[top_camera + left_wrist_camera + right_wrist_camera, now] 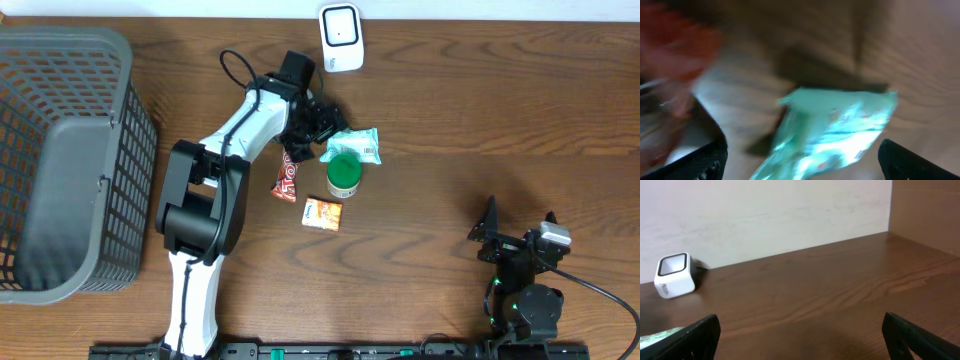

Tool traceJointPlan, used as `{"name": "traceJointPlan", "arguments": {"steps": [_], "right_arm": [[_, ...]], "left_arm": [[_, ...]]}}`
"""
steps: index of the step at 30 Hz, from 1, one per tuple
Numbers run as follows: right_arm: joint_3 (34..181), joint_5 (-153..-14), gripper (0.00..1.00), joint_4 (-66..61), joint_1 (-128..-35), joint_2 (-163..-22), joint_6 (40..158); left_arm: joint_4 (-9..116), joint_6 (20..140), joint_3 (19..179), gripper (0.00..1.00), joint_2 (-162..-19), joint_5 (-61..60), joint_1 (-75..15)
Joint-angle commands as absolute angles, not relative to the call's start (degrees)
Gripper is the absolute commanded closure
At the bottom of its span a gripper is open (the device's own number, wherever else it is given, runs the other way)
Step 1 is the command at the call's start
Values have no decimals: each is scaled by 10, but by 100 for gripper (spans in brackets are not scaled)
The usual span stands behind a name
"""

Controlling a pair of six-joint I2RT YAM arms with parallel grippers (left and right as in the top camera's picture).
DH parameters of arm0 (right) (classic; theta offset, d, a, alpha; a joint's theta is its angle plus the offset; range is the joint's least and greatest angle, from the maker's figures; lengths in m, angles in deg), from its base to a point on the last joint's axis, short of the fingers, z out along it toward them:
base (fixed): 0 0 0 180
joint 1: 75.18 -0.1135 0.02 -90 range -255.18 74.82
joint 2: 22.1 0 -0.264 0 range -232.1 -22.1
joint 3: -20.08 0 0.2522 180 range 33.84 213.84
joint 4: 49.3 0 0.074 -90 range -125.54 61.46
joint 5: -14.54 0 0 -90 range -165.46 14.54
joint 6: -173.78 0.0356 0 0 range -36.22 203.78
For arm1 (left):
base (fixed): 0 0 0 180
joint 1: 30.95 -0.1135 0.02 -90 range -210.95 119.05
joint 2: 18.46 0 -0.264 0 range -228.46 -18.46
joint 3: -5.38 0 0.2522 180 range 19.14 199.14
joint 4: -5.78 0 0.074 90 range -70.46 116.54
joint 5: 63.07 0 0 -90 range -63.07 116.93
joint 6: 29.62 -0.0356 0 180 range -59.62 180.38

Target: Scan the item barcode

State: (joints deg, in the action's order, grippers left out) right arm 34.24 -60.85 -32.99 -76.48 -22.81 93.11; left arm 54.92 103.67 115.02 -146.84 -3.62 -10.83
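Note:
A mint-green packet (356, 146) lies on the table beside a green round tub (345, 176). My left gripper (320, 127) hovers just left of the packet. The left wrist view is blurred: the packet (840, 130) lies between the two dark fingertips (702, 160), which stand wide apart and do not touch it, so the left gripper (802, 167) is open. The white barcode scanner (341, 37) stands at the table's back edge, also in the right wrist view (674, 275). My right gripper (488, 232) rests at the front right, open (802, 340) over bare wood.
A red candy bar (287, 178) and a small orange packet (322, 213) lie in front of the left gripper. A grey mesh basket (60, 160) fills the left side. A wooden wall (925, 210) rises on the right in the right wrist view.

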Motion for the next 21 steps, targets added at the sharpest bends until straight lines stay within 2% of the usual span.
{"name": "traceJointPlan", "arguments": {"steps": [1,11,14,15,16,17,18,21], "right_arm": [[342,-608,1,-328,-763,-226,923],[342,-608,1,-328,-763,-226,923],[342,-608,1,-328,-763,-226,923],[342,-608,1,-328,-763,-226,923],[342,-608,1,-328,-763,-226,923],[342,-608,1,-327,-763,-226,923],[342,-608,1,-328,-763,-226,923],[342,-608,1,-328,-763,-226,923]], "left_arm": [[499,1047,1112,3,-1470,-93,-109],[439,1055,1045,2,-1498,-164,-90],[403,1055,1045,9,-1540,-223,-82],[376,1056,1045,24,-1558,-256,-78],[355,1063,1045,32,-1572,-280,-75],[334,1076,1045,44,-1588,-299,-71],[310,1094,1045,60,-1609,-317,-66],[295,1113,1045,87,-1644,-321,-60]]}}
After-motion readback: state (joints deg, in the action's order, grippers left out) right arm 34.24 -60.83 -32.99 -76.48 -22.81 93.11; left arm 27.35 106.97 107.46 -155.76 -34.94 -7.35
